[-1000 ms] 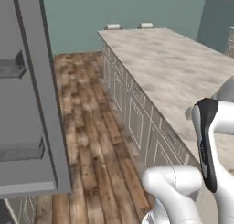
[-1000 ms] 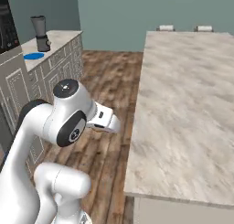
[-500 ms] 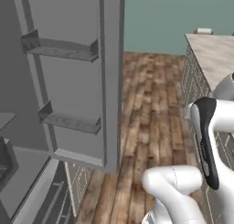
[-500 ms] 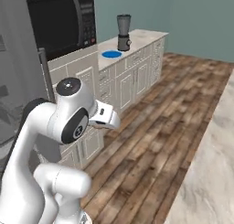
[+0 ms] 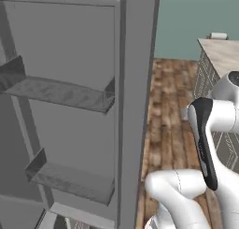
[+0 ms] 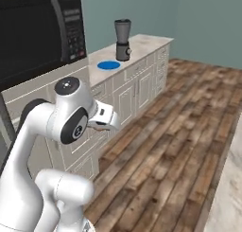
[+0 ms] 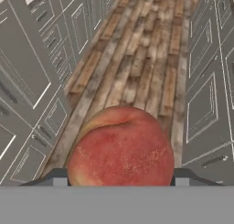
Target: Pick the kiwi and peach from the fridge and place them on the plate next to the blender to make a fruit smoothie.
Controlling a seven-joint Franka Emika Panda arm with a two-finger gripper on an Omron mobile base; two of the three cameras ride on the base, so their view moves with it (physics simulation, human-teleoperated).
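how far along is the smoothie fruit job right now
Done: the peach is out of the fridge, held in the claw above the wood floor. In hand: carrying it. Left: set it on the blue plate beside the blender, which looks bare, so the kiwi appears still to fetch.

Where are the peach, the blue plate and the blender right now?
peach (image 7: 121,147): hand view, middle of its red skin.
blue plate (image 6: 108,65): right base view, centre of the disc.
blender (image 6: 123,39): right base view, lower part of the smoky jar.
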